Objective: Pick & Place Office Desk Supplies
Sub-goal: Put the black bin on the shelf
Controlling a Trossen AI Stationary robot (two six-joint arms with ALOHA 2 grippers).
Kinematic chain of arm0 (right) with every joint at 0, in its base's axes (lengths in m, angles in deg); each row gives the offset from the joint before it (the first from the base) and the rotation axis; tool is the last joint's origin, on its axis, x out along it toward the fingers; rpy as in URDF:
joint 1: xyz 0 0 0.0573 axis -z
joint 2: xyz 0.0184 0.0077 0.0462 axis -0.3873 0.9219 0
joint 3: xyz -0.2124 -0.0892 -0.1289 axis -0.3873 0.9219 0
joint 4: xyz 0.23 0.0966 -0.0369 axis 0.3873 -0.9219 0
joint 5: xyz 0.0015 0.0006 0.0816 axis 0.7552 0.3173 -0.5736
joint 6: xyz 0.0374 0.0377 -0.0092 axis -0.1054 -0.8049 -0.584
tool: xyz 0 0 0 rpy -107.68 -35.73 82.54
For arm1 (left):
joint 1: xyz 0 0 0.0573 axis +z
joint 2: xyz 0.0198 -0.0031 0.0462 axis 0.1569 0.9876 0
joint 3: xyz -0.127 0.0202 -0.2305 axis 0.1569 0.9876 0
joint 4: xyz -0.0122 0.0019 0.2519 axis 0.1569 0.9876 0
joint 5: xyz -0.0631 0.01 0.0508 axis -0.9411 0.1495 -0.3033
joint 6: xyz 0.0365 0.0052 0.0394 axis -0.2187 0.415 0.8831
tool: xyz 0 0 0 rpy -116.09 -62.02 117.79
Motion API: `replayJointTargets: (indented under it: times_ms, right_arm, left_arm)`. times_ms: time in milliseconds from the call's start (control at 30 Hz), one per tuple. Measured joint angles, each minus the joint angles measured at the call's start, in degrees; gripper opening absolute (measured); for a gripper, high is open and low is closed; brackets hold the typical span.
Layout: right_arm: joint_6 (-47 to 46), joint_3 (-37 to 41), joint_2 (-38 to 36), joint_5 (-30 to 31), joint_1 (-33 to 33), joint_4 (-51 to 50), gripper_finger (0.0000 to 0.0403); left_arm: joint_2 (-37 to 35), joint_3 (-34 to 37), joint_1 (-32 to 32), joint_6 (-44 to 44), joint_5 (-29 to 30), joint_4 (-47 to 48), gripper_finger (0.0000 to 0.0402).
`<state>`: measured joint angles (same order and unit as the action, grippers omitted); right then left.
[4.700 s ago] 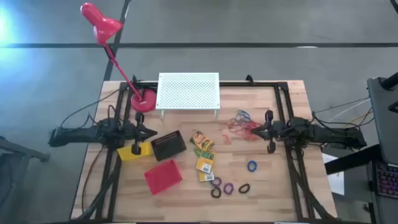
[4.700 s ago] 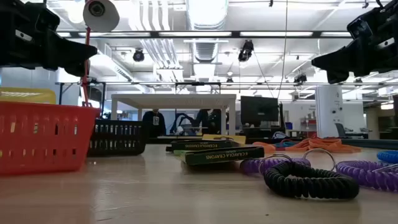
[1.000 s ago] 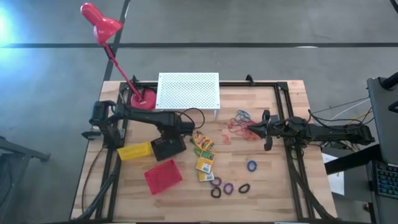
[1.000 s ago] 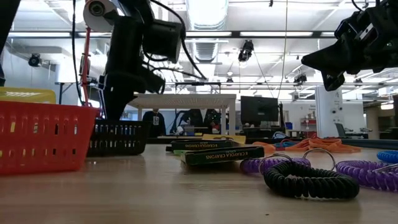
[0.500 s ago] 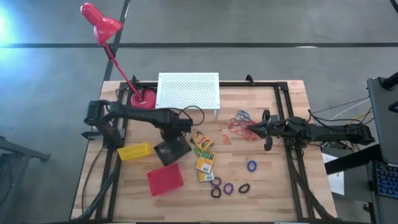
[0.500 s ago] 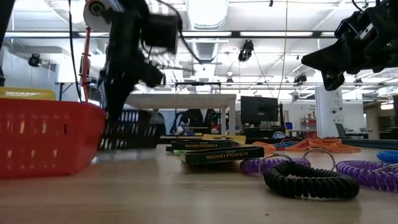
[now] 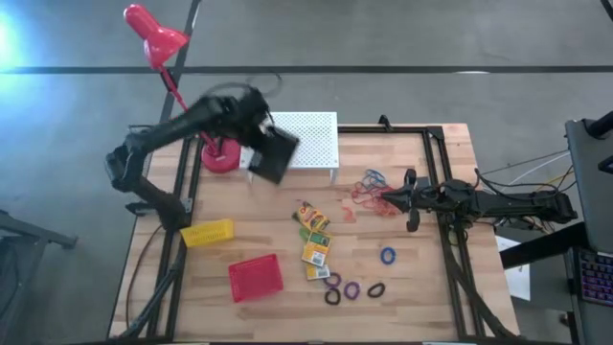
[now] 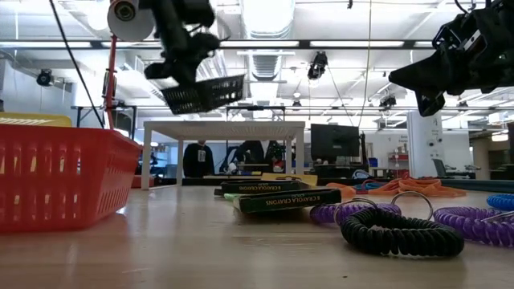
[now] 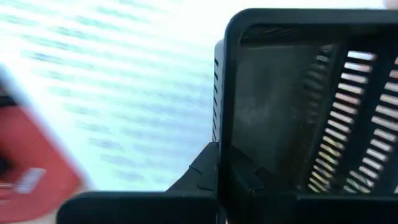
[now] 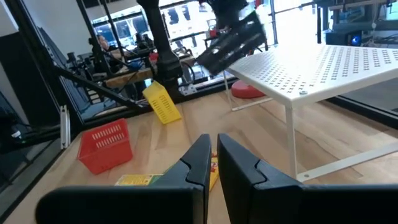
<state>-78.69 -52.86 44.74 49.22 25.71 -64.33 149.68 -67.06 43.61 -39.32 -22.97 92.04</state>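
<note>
The left end effector (image 7: 257, 144) is pinching the black basket (image 7: 273, 153) by its rim and holding it in the air, tilted, over the front left corner of the white stand (image 7: 306, 139), just beside the lamp base (image 7: 220, 156). In the low view the black basket (image 8: 203, 94) is hanging well above the surface, higher than the stand top. The left wrist view is showing the basket wall (image 9: 298, 112) right against the fingers (image 9: 211, 174).

The right end effector (image 7: 400, 200) is waiting above the right side of the surface, its fingers pressed nearly together with nothing between them, just beside the pile of rubber bands (image 7: 369, 189).

The yellow basket (image 7: 208, 232) is lying on the surface (image 7: 431, 287) near its left edge, and the red basket (image 7: 256, 277) is sitting nearer the front. The crayon boxes (image 7: 314, 240) are lying in a loose line at the centre. Four rings (image 7: 352, 289) are resting close together in front of the boxes, and a blue ring (image 7: 388, 255) is lying apart to their right.
</note>
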Motion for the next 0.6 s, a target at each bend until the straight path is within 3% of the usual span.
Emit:
replayJointTargets:
  times_ms: [133, 267, 600]
  right_arm:
    - [0.0, 0.0, 0.0, 0.0, 0.0, 0.0, 0.0027]
    - [0.0, 0.0, 0.0, 0.0, 0.0, 0.0, 0.0027]
    - [0.2, 0.0, 0.0, 0.0, 0.0, 0.0, 0.0027]
  left_arm:
    - [0.1, 0.7, 9.8, 1.2, -0.1, -0.5, 0.0010]
    - [0.1, 1.3, 15.6, 1.1, -1.3, 0.1, 0.0012]
    - [0.1, 1.3, 16.7, -2.4, -4.3, 1.3, 0.0019]
